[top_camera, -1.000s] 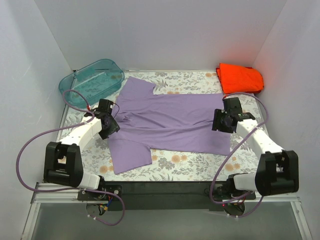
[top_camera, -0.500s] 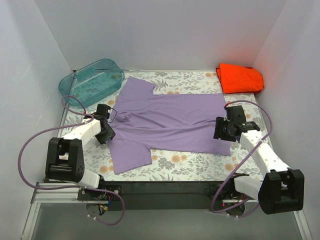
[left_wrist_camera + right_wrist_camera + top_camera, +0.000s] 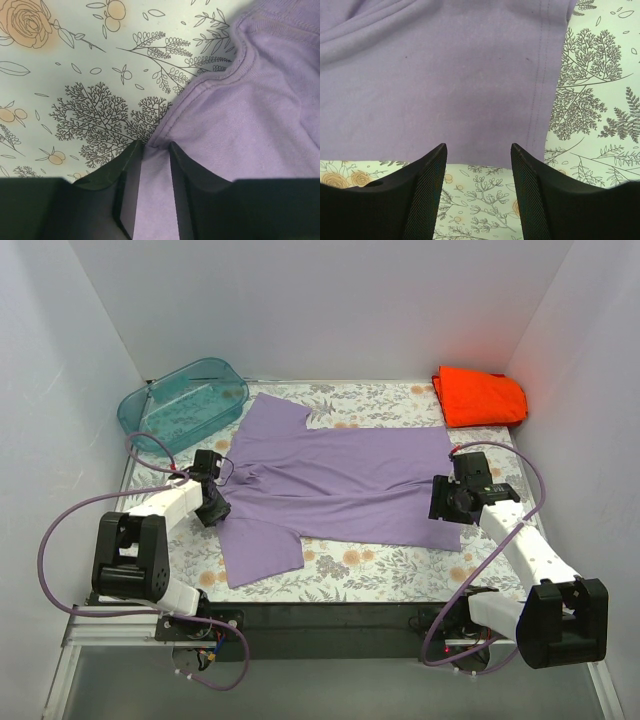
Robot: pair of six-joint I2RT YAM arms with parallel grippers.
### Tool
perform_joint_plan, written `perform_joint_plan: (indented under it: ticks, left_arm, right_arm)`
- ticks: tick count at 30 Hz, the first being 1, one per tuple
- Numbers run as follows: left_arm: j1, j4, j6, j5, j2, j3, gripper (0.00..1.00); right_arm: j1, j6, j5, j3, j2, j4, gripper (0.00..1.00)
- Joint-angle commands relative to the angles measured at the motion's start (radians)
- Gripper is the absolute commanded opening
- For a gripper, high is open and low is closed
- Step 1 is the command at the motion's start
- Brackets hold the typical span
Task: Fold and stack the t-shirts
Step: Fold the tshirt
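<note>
At 9 o'clock, the left gripper (image 3: 155, 148) straddles the shoulder of the lavender t-shirt (image 3: 340, 480), jaws narrow, grip uncertain. At 3 o'clock, the right gripper (image 3: 478, 150) hovers spread above its hem.

lavender-purple t-shirt (image 3: 340, 485) plain, its stitching the same colour. orange-red t-shirt (image 3: 480, 397) at the table's far right corner, plain and bright. tub (image 3: 183, 405) at the far left corner translucent teal. table (image 3: 360, 568) pale, printed with dark sprigs and orange roses. left gripper (image 3: 155, 146) and right gripper (image 3: 478, 147) black.
</note>
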Motion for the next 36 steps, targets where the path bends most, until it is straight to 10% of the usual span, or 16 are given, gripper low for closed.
perform_joint_plan:
  ticks: [1, 5, 19, 36]
  left_arm:
    - [0.008, 0.042, 0.006, 0.011, 0.05, -0.066, 0.26]
    - [0.008, 0.05, 0.004, 0.025, 0.045, -0.08, 0.0]
    - [0.008, 0.07, -0.009, -0.021, -0.15, -0.122, 0.0]
    - [0.008, 0.074, 0.006, -0.019, -0.185, -0.115, 0.0]
  right_arm:
    - [-0.009, -0.002, 0.024, -0.004, -0.008, -0.019, 0.6]
    - [-0.015, 0.015, 0.058, 0.006, -0.001, -0.05, 0.62]
    - [-0.293, 0.098, -0.074, -0.063, 0.019, -0.145, 0.61]
    - [-0.302, 0.205, -0.111, -0.173, 0.058, -0.038, 0.52]
